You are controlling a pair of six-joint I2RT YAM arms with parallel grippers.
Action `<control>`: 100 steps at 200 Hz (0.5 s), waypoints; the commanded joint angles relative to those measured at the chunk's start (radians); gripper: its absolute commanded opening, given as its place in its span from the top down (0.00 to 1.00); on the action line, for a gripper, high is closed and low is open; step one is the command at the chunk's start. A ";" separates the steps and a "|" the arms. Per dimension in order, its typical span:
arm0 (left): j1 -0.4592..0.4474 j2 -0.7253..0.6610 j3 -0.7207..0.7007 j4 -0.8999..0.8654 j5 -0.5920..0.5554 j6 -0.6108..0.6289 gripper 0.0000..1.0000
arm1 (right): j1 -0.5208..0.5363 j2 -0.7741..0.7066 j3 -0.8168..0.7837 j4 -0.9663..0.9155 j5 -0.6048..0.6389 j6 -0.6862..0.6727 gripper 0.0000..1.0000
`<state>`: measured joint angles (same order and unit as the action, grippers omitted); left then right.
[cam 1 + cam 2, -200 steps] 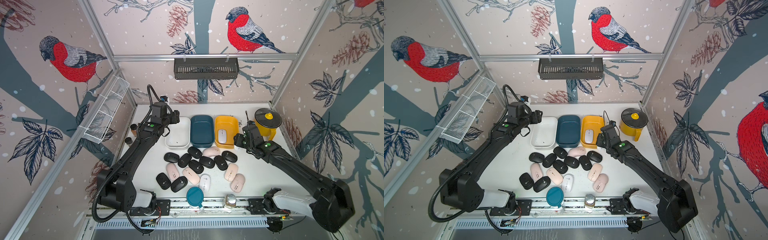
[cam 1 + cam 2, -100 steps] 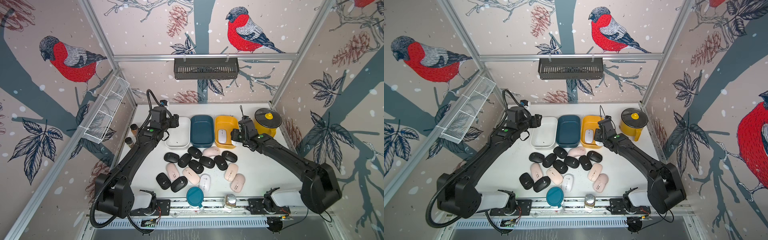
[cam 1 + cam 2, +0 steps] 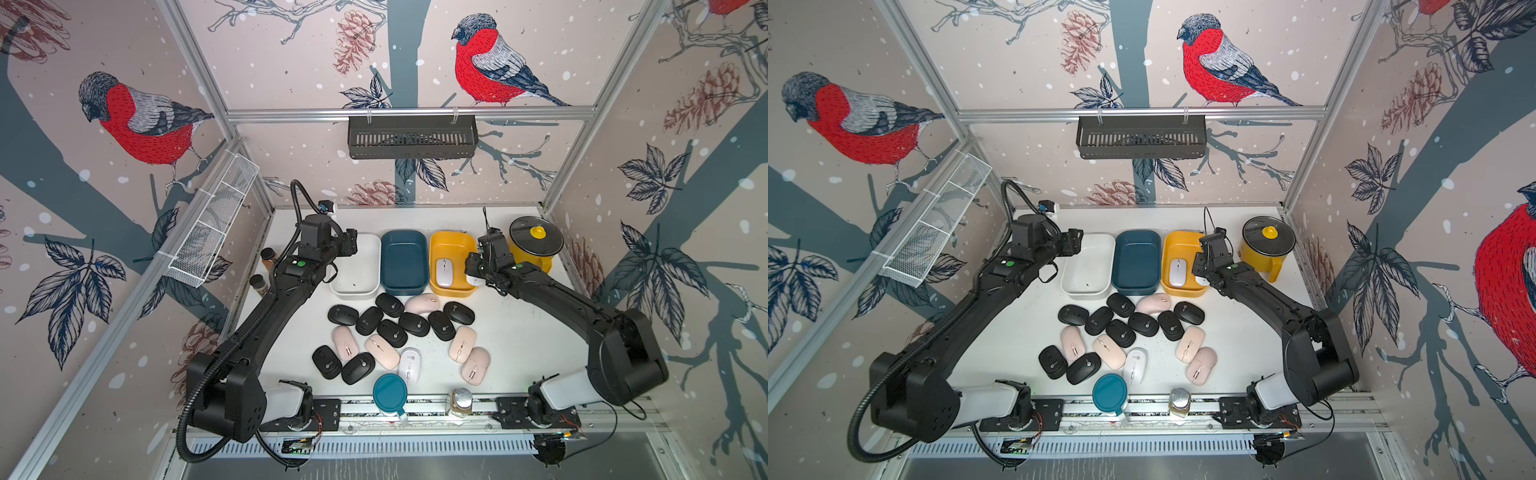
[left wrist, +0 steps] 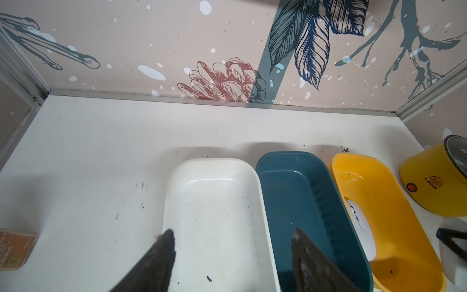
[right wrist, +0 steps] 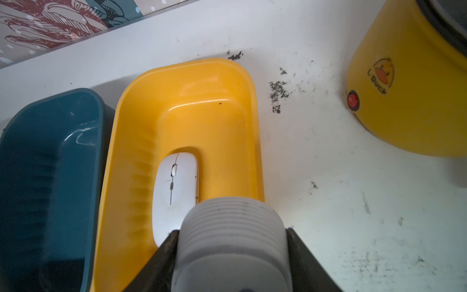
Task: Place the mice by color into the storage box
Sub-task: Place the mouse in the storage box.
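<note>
Arms both reach forward from the near rail, flanking loose mice on the bench [image 3: 519, 332]: nine black mice [image 3: 392, 333], five pink mice [image 3: 382, 351], one white mouse [image 3: 409, 365]. At the far row of three boxes [image 3: 403, 262], left gripper [image 4: 233, 230] jaws stand apart over the white box [image 4: 209, 202]. Right gripper [image 5: 231, 230] jaws are clamped on a held white mouse [image 5: 230, 212] at the near rim of the yellow box [image 5: 202, 83], beside a boxed white mouse [image 5: 177, 187].

White mouse [image 5: 232, 240] pinched between right jaws, ribbed face showing, over near end of yellow box [image 5: 227, 101]. 2nd white mouse [image 5: 175, 192] flat inside it, just ahead of those jaws. White box [image 4: 209, 197] and blue box [image 4: 303, 182] below left jaws. 9 black mice [image 3: 392, 332], 5 pink mice [image 3: 382, 351], 3rd white mouse [image 3: 409, 365] clustered well behind both jaws.
</note>
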<state>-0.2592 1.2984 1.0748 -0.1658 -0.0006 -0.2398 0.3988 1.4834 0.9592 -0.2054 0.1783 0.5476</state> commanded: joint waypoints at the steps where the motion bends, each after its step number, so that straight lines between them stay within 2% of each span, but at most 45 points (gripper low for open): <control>1: 0.000 -0.021 -0.010 0.034 -0.007 0.000 0.28 | 0.000 0.031 0.029 0.050 0.011 -0.026 0.46; 44: -0.001 -0.018 -0.006 0.031 0.001 0.001 0.28 | 0.005 0.123 0.086 0.053 -0.007 -0.035 0.45; 100: 0.000 -0.012 -0.007 0.032 0.014 -0.010 0.28 | 0.019 0.220 0.135 0.042 0.046 -0.044 0.45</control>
<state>-0.2592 1.2839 1.0637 -0.1627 0.0029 -0.2405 0.4133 1.6825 1.0790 -0.1791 0.1875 0.5167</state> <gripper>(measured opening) 0.720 0.599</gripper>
